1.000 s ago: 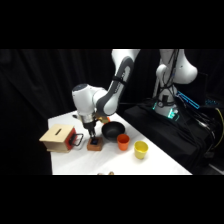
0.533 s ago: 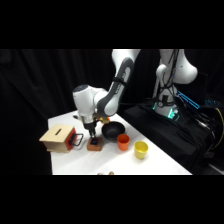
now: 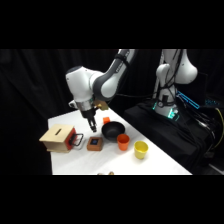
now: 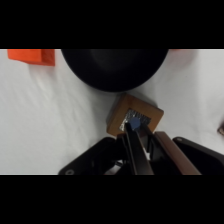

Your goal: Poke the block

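Claw (image 3: pixel 93 128) lowered from the white arm (image 3: pixel 90 86) in the side view, tip well above the block (image 3: pixel 95 144) at lower centre of the white tabletop (image 3: pixel 155 162). In the wrist view, claw (image 4: pixel 133 131) with fingers slightly apart and opening, empty, tip over the dark blue mark on the block (image 4: pixel 136 117) just below frame centre; well clear of it, not touching. Block a small brown wooden cube, tilted diamond-wise in the wrist view, just beside the rim of a black bowl (image 4: pixel 114 67) filling the upper middle. In the side view, black bowl (image 3: pixel 113 130) right of the block and near it, an orange cup (image 3: pixel 123 142) just right of the bowl's lower edge, a yellow cup (image 3: pixel 141 149) further right and lower. Tan slotted wooden box (image 3: pixel 58 138) at left of the tabletop, a red-framed item (image 3: pixel 76 140) against its right side, between box and block. Small orange piece (image 3: pixel 106 120) behind the bowl; the same orange shape (image 4: pixel 33 56) at upper left of the wrist view.
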